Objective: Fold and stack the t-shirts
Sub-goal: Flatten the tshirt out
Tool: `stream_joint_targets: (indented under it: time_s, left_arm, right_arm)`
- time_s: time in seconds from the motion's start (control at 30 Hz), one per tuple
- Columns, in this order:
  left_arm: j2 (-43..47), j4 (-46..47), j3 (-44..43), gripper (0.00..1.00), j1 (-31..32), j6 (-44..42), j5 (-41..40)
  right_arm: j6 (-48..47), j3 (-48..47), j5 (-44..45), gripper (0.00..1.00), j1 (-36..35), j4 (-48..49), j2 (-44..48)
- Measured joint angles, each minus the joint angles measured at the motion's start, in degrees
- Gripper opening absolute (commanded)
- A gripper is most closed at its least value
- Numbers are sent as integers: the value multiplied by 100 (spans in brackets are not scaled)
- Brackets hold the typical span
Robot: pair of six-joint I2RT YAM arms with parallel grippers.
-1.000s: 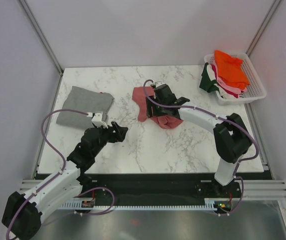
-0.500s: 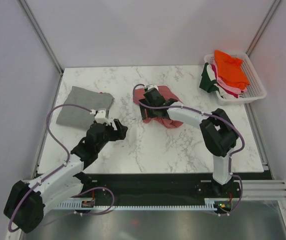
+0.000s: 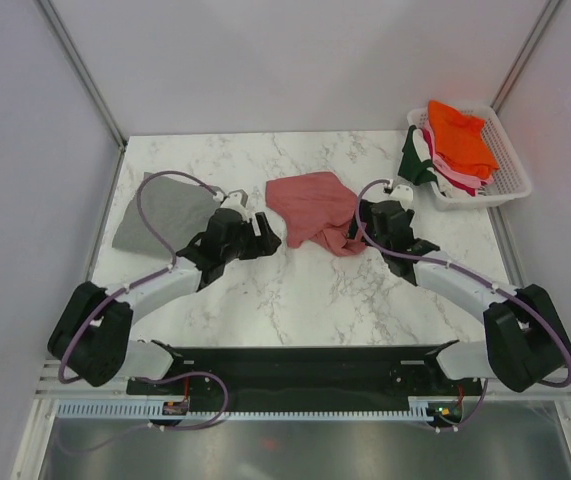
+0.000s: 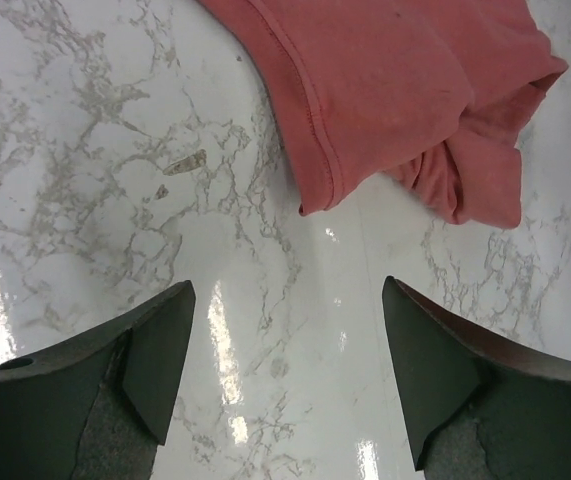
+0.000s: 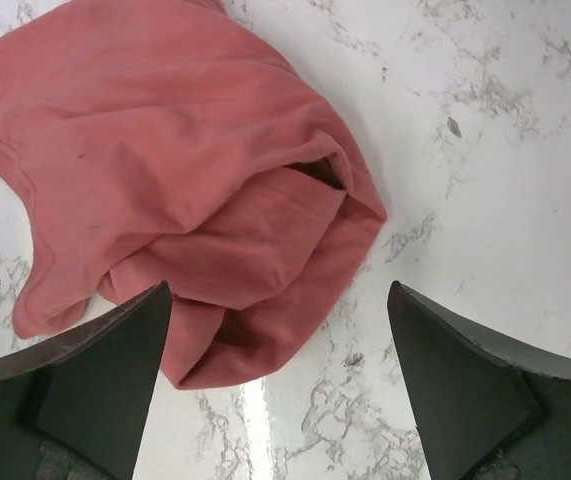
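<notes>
The white marble-patterned table (image 3: 365, 290) has a glossy, grey-veined surface that throws back bright streaks of light in the left wrist view. At its far right corner sits a white plastic slatted basket (image 3: 513, 186), rectangular and shallow, piled above its rim. On top lies a bright orange t-shirt (image 3: 460, 135), bunched and creased. Beneath it show thin layers of pink and white t-shirts (image 3: 452, 181), and a dark green t-shirt (image 3: 413, 166) spills over the basket's left edge, touching the table.

Near the middle of the table, towards the back, lies a dusty salmon-pink cotton t-shirt (image 3: 310, 208). It is soft and matte. Its left part is spread fairly flat with a stitched hem along the edge, and its right and near parts are crumpled into overlapping folds with a dark hollow between them.

At the left rear lies a grey t-shirt (image 3: 160, 210), a smooth four-sided patch, well apart from the pink one.

The left hand (image 3: 265, 232) hovers just beside the pink shirt's left hem, released, fingers spread over bare marble. The right hand (image 3: 370, 216) is at the shirt's right side, likewise released and grasping nothing, its dark fingers framing the crumpled folds.
</notes>
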State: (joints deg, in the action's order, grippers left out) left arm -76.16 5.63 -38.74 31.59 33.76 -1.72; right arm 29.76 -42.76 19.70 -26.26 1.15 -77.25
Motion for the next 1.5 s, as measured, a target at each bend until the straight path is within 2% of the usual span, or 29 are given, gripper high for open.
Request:
stream_joint_targets:
  time_s: [0.17,0.3,0.4,0.6,0.83,1.03,1.1,1.13,1.3,1.33,1.4,1.43,1.5]
  left_arm:
    - [-852,-85,-546,84,0,166,214]
    - [-1119,-271,-975,89,0,166,210]
    - [-1241,-247,-1220,89,0,173,205]
    - [-1650,-166,-1266,86,0,168,251]
    - [-1893,-9,-1211,86,0,157,393]
    - [-2074,245,-1228,80,0,157,647]
    - [-2240,269,-1259,71,0,157,697]
    - [-2330,264,-1283,62,0,160,730]
    - [-2723,267,-1506,59,0,146,1001]
    - [-2809,273,-1589,49,0,146,1088]
    - [-2951,297,-1735,39,0,142,1241]
    - [-3023,323,-1821,26,0,131,1349]
    - [-3099,424,-1910,12,0,92,1508]
  right_arm:
    - [179,730,343,98,-52,601,201]
    - [245,925,474,98,-50,903,356]
    - [304,1045,577,98,-50,1193,520]
    - [299,1475,621,98,-50,1985,592]
    - [205,1554,586,98,-50,2094,592]
    - [195,1550,584,98,-50,2076,516]
    - [192,1550,579,98,-50,2065,509]
    - [192,1550,577,98,-50,2070,509]
    - [175,1550,570,98,-50,2068,509]
    - [173,1550,568,98,-50,2068,509]
    - [160,1550,564,98,-50,2072,509]
    - [151,1550,564,98,-50,2072,509]
    - [129,1550,520,96,-50,2074,509]
